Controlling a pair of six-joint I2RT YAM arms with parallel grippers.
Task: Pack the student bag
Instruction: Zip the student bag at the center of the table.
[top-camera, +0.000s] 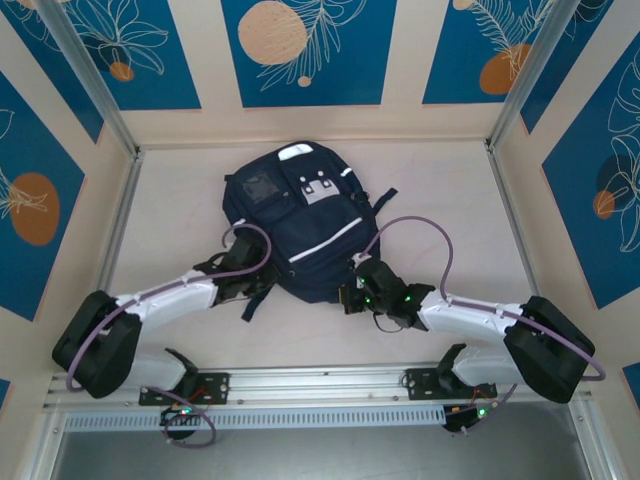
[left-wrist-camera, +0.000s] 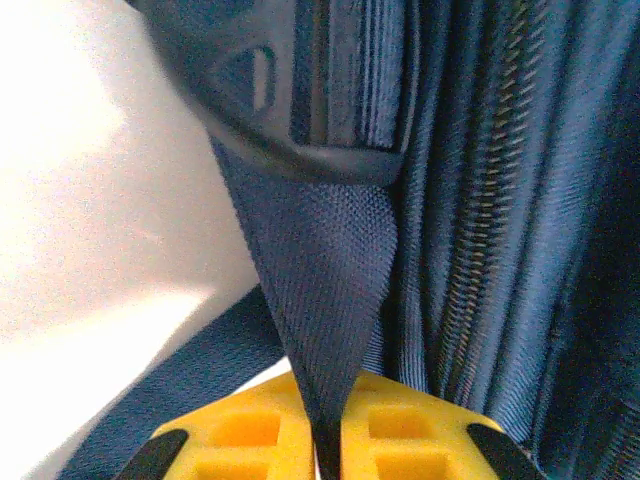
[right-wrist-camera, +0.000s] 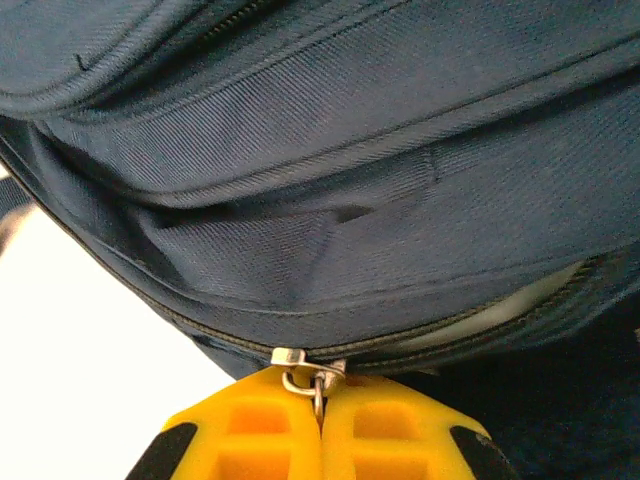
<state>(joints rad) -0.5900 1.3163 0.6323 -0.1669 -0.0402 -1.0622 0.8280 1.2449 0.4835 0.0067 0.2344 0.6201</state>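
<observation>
Student bag (top-camera: 300, 225) flat on table (top-camera: 170, 220), front pockets up, lying between both grippers, near end right against them. Left gripper (left-wrist-camera: 328, 440) at bag's near-left edge — yellow pads (left-wrist-camera: 250, 435) pinched narrow on webbing strap (left-wrist-camera: 320, 270) running straight ahead of it. Right gripper (right-wrist-camera: 322, 420) at near-right edge, clamped on zipper pull (right-wrist-camera: 305, 372) just ahead of it; pale gap in zip to its right. Step, judged: working main zip open. Next — left lets go of strap and closes again, right drags pull along track under steady tension.
</observation>
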